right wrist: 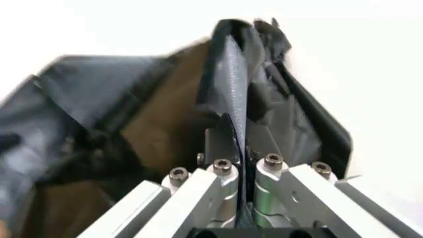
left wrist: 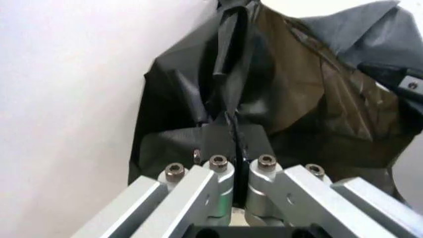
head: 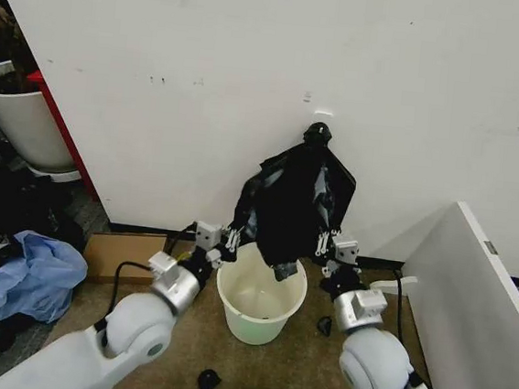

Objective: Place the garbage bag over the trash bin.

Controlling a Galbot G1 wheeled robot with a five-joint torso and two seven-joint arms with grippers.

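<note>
Both claws, left (head: pixel 233 240) and right (head: pixel 325 244), apparently pinching garbage bag (head: pixel 293 207) above trash bin (head: pixel 259 303).

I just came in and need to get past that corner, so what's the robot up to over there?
It is handling a black garbage bag with both arms above the white trash bin on the floor by the wall. The left gripper is shut on the bag's left edge and the right gripper is shut on its right edge, each pinching a fold of plastic. The bag hangs spread between them, its top up at a black knob on the wall, its lower end dangling just over the bin's opening. It is not yet over the rim.
</note>
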